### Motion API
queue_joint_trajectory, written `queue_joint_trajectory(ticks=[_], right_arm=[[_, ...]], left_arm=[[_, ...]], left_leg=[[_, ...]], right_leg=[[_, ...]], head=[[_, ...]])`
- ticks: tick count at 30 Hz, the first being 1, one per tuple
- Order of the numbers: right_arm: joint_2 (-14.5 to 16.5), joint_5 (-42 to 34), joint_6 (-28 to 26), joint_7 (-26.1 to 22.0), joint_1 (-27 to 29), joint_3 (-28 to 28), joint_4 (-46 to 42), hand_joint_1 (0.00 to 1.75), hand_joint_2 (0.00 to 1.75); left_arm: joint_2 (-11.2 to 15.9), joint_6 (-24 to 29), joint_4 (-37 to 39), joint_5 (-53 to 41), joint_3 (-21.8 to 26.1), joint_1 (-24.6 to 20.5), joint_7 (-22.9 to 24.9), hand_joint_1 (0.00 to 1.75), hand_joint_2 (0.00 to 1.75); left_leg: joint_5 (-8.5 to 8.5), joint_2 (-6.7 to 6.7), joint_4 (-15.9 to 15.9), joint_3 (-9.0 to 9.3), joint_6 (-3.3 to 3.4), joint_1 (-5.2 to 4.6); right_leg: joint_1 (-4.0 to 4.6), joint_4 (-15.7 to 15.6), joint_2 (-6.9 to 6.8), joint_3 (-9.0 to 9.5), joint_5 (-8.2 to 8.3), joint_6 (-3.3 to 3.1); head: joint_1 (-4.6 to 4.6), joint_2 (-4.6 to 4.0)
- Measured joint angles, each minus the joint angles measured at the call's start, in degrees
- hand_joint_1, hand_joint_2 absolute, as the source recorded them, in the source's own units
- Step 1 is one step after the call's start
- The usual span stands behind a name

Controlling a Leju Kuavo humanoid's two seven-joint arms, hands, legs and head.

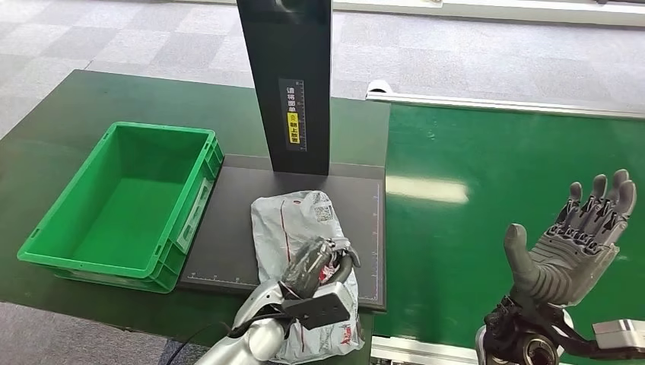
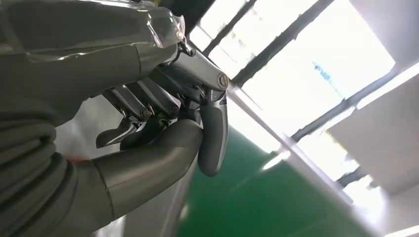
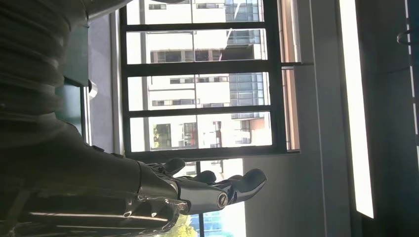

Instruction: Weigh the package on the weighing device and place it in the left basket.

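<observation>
A crumpled grey plastic package [image 1: 293,217] with a printed label lies on the black platform of the weighing device [image 1: 228,236], its near end hanging over the platform's front edge. My left hand [image 1: 313,262] lies on the package's near half with its fingers curled in and grips nothing. In the left wrist view the left hand [image 2: 163,118] has its fingers bent in against the thumb. My right hand [image 1: 570,243] is raised over the green belt at the right, fingers spread and holding nothing. The right wrist view has that hand [image 3: 197,190] against windows.
The green basket [image 1: 46,255] stands left of the platform with nothing in it. The device's black post [image 1: 293,84] rises at the platform's back edge. A green conveyor belt [image 1: 471,251] runs along the right, and grey carpet lies beyond the table.
</observation>
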Motion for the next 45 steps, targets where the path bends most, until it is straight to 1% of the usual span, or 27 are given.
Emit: queue_joint_trajectory(ticks=[5,8,10,13,14,17,18,20,22,24,25,29,32,34,39,42,45], right_arm=[[0.4,-0.4,-0.2,-0.2,0.2,-0.5,0.3,0.00,1.75],[0.7,-0.5,-0.2,-0.5,0.5,-0.9,0.3,0.00,1.75],[0.7,-0.6,-0.2,-0.6,0.6,-1.1,0.3,0.00,1.75],[0.8,-0.6,-0.2,-0.6,0.6,-1.3,0.3,0.00,1.75],[0.9,-0.6,-0.2,-0.6,0.6,-1.3,0.3,0.00,1.75],[0.9,-0.7,-0.2,-0.6,0.6,-1.4,0.3,0.00,1.75],[1.0,-0.8,-0.1,-0.5,0.6,-1.5,0.3,0.00,1.75],[1.0,-0.7,0.2,-0.3,0.6,-1.6,0.3,0.00,1.75],[1.1,-0.3,0.9,0.1,0.6,-1.9,0.3,0.00,1.75],[1.1,0.1,1.7,0.4,0.6,-2.1,0.3,0.00,1.75],[1.2,0.3,2.0,0.5,0.6,-2.2,0.3,0.00,1.75],[1.3,0.5,2.2,0.6,0.6,-2.7,0.3,0.00,1.75],[1.4,0.7,2.4,0.7,0.6,-2.9,0.3,0.00,1.75],[1.5,0.9,2.4,1.0,0.6,-3.1,0.3,0.00,1.75],[1.9,1.4,2.4,1.4,1.2,-3.2,0.3,0.00,1.75],[2.1,1.6,2.3,1.4,1.6,-3.3,0.3,0.00,1.75],[2.2,1.7,2.0,1.4,2.0,-3.3,0.3,0.00,1.75]], left_arm=[[3.4,4.4,-15.0,6.9,2.8,2.9,-5.3,1.75,1.75],[4.9,6.5,-23.2,9.6,4.6,4.5,-7.8,1.75,1.75],[5.4,7.1,-27.2,10.2,5.4,5.2,-8.3,1.75,1.75],[6.0,7.4,-30.9,10.3,6.0,5.8,-8.5,1.75,1.75],[6.1,7.5,-31.7,10.4,6.2,6.0,-8.5,1.68,1.75],[6.3,7.4,-32.9,10.2,6.4,6.0,-7.5,0.39,1.75],[6.4,6.2,-33.0,9.5,6.4,5.9,-5.8,0.02,1.75],[6.4,0.6,-32.1,6.8,6.3,5.0,0.4,0.00,1.75],[6.3,-7.0,-29.2,3.0,5.7,3.7,6.7,0.00,1.75],[5.9,-12.4,-24.6,-0.5,5.0,2.5,9.4,0.00,1.75],[5.6,-13.7,-22.4,-1.6,4.7,2.1,9.7,0.00,1.75],[4.7,-15.0,-16.6,-3.0,4.4,1.0,9.9,0.00,1.75],[4.3,-18.0,-13.1,-4.2,4.4,0.1,11.6,0.00,1.75],[3.9,-19.1,-9.2,-5.6,4.1,-0.9,12.4,0.00,1.75],[2.8,-19.0,2.1,-8.5,3.4,-3.3,12.6,0.00,1.75],[2.4,-18.5,6.4,-9.9,3.0,-4.1,13.1,0.00,1.75],[2.1,-17.6,8.8,-11.9,2.6,-4.6,15.0,0.00,1.75]], left_leg=[[0.00,0.04,0.0,-0.02,0.00,0.02],[0.00,0.06,0.0,-0.03,0.00,0.02],[0.00,0.04,0.0,-0.04,0.00,0.01],[0.00,0.02,0.0,-0.03,0.00,0.00],[0.00,0.02,0.0,-0.02,0.00,0.00],[0.00,0.00,0.0,-0.01,0.00,0.00],[0.00,0.00,0.0,0.01,0.00,0.00],[0.00,0.00,0.0,0.03,0.00,0.00],[0.00,0.01,0.0,0.04,0.00,0.00],[0.00,0.07,0.0,0.05,0.00,0.00],[0.00,0.10,0.0,0.05,0.00,0.00],[0.00,0.12,0.0,0.04,0.00,0.00],[-0.01,0.11,0.0,0.03,0.00,0.00],[-0.01,0.12,0.0,0.03,0.00,0.00],[0.00,0.12,0.0,0.04,0.00,0.00],[0.00,0.11,0.0,0.04,0.00,0.00],[-0.01,0.10,0.0,0.04,0.00,0.00]], right_leg=[[0.02,0.0,0.01,-0.02,-0.01,0.00],[0.02,0.0,0.00,-0.03,-0.01,-0.01],[0.02,0.0,-0.01,-0.02,-0.02,-0.01],[0.00,0.0,0.00,-0.02,-0.01,0.00],[0.00,0.0,0.00,-0.02,-0.01,0.00],[0.00,0.0,0.00,-0.02,-0.01,0.00],[0.00,0.0,0.00,-0.02,-0.01,0.00],[0.00,0.0,-0.01,-0.01,-0.01,0.00],[0.00,0.0,-0.01,0.01,0.00,0.00],[0.00,0.0,0.02,0.01,0.00,-0.01],[0.00,0.0,0.03,0.01,0.01,-0.01],[0.00,0.0,0.05,-0.02,0.01,-0.01],[0.00,0.0,0.05,-0.04,0.00,-0.01],[0.01,0.0,0.05,-0.04,0.00,-0.01],[0.00,0.0,0.05,-0.02,0.01,-0.01],[0.00,0.0,0.04,-0.01,0.01,-0.01],[0.00,0.0,0.04,0.01,0.00,0.00]], head=[[0.00,0.00],[0.01,0.00],[0.01,0.00],[0.01,0.00],[0.01,0.00],[0.01,0.00],[0.00,0.00],[0.01,0.00],[0.01,0.00],[0.01,0.00],[0.01,0.00],[0.00,0.00],[0.00,0.00],[0.00,0.00],[0.01,0.00],[0.00,0.00],[0.00,0.00]])
